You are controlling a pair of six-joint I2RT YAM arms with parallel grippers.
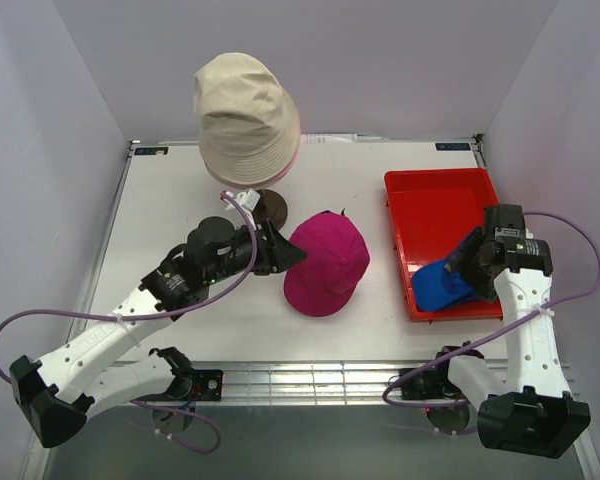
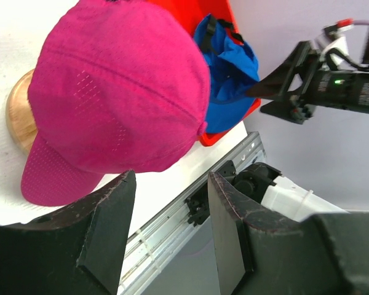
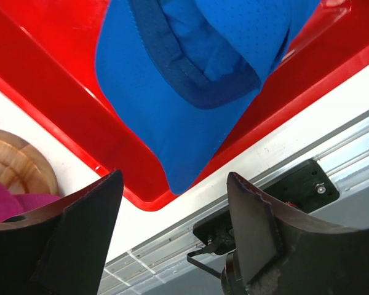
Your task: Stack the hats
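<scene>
A beige bucket hat (image 1: 245, 115) sits high at the back, with a thin pink brim (image 1: 297, 138) showing under its right edge. The magenta cap (image 1: 326, 265) (image 2: 117, 92) lies mid-table. My left gripper (image 1: 288, 252) (image 2: 172, 178) is just left of it, open and holding nothing. The blue cap (image 1: 442, 286) (image 3: 190, 80) lies crumpled in the near left corner of the red tray (image 1: 440, 200), close to its rim. My right gripper (image 1: 468, 266) (image 3: 174, 177) hovers over this cap, open, with nothing between its fingers.
A small round brown wooden stand (image 1: 270, 207) (image 2: 15, 120) stands between the beige hat and the magenta cap. The red tray's rim (image 3: 67, 132) runs close to the table's near metal edge (image 1: 310, 375). White walls enclose the table on three sides.
</scene>
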